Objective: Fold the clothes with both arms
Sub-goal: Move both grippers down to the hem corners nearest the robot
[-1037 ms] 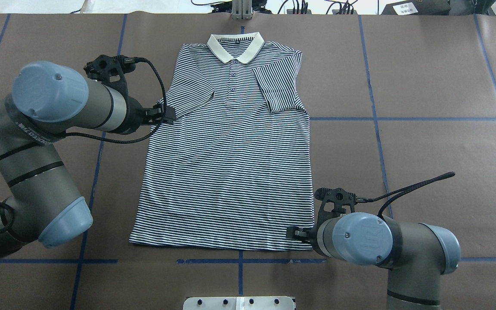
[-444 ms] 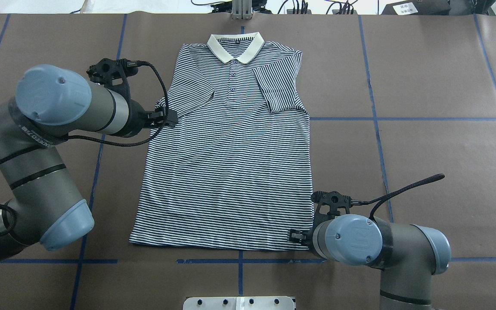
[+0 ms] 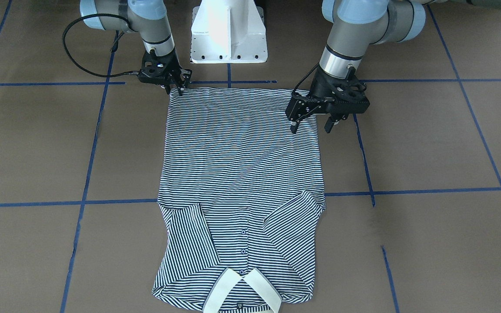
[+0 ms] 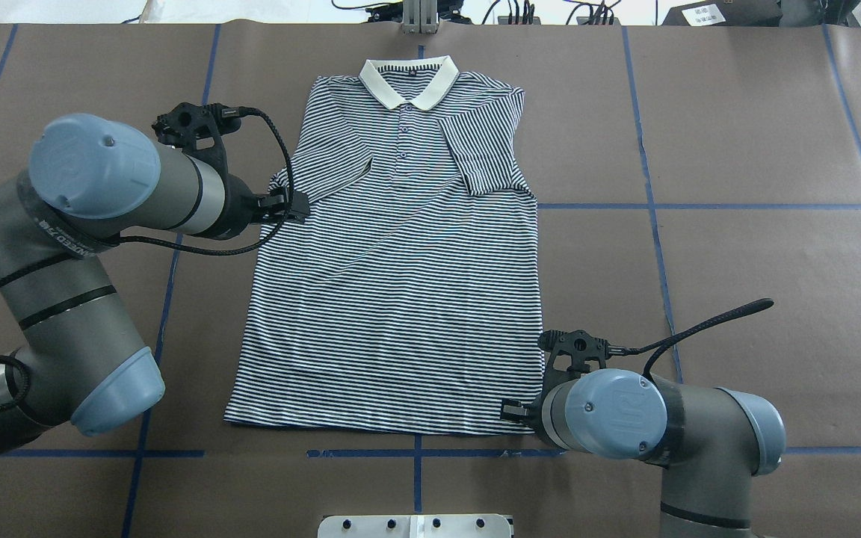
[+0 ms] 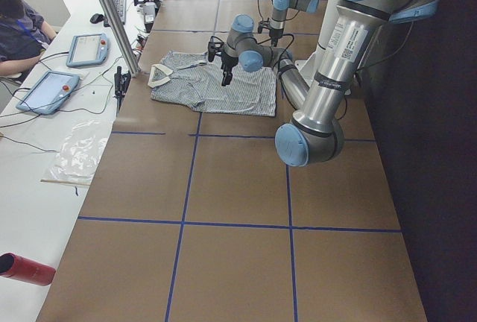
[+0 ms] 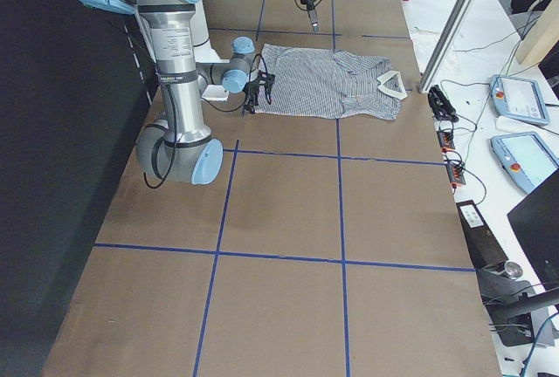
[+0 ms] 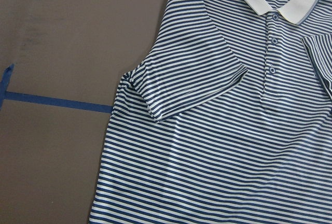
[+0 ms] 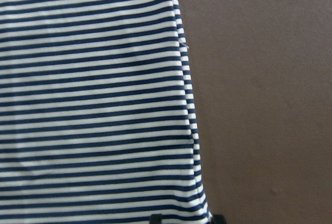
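On the brown surface (image 4: 737, 149) the striped polo shirt (image 4: 393, 299) lies flat, front up, with both sleeves tucked in over the chest. Its white collar (image 4: 438, 86) is at the end away from my base (image 3: 228, 30), and the hem is at the near end.

Writing first, and it's not much. There's a small dark tag (image 4: 409, 72) inside the collar, too tiny to read. The lettering on the band (image 4: 57, 239) of my left arm (image 4: 124, 187) is too blurry to make out.

My left jaws are spread wide and hang above the shirt's sleeve on my left side, well clear of the cloth. My right arm (image 4: 625, 411) is down at the shirt's hem corner on my right. The jaws there are parted only a little, and the corner's edge sits between the fingertips (image 8: 155, 218).

The surface looks like a paper-type covering, marked into big squares by blue tape lines (image 4: 699, 206) running under and around the shirt. Past the shirt's collar end stands a white desk (image 5: 45, 136) with two blue-cased tablets (image 5: 46, 92), loose cables, a red cylinder (image 5: 26, 270) and a person (image 5: 19, 27) sitting there.
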### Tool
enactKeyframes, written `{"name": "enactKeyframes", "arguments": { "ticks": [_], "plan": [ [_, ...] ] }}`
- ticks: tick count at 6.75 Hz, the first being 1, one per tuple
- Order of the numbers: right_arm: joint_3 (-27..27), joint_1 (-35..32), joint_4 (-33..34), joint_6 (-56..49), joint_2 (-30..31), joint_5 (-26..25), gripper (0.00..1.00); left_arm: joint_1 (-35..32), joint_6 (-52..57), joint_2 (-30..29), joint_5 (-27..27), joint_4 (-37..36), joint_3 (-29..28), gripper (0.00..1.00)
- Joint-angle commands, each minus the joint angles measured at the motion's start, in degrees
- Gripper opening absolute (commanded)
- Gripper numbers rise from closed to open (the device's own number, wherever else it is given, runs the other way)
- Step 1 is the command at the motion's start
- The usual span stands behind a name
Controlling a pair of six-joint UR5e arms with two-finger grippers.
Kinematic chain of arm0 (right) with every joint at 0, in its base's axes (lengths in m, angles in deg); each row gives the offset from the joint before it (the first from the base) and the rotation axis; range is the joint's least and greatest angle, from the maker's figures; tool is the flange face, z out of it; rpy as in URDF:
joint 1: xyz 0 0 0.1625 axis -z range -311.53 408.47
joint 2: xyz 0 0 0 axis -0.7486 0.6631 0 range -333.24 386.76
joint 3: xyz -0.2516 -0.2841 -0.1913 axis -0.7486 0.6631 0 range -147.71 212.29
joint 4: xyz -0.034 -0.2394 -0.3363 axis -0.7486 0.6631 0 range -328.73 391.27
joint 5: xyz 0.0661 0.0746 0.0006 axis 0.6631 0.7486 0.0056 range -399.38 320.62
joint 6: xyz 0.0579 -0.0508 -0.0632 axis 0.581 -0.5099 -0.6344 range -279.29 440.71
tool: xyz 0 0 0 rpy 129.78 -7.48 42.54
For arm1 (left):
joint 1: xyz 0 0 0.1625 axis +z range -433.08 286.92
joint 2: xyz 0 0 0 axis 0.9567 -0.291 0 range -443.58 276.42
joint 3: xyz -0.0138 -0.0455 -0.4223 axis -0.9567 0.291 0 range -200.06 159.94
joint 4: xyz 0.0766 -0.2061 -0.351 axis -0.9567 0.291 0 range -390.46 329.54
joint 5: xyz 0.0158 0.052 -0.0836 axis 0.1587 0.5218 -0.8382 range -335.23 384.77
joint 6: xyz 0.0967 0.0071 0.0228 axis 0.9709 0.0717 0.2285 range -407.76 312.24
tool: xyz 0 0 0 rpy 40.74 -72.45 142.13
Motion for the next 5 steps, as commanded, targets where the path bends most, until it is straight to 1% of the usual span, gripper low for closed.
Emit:
{"name": "enactKeyframes", "arguments": {
  "ticks": [1,3,4,5],
  "plan": [
    [0.0,-0.1,0.0,-0.1,0.0,1.4,0.00,1.4,-0.1,-0.4,0.2,0.1,-0.7,1.00],
    [-1.5,-0.3,0.0,0.3,0.0,1.1,0.00,1.5,-0.3,0.2,0.0,-0.1,0.0,1.00],
    [-2.0,-0.8,-0.1,0.5,0.1,1.1,0.00,1.6,-0.7,2.3,-1.4,-0.3,0.7,1.00],
    [-3.8,-1.9,-0.1,0.1,0.2,1.9,0.00,2.5,-5.1,9.4,-3.5,1.3,3.4,1.00]
  ]
}}
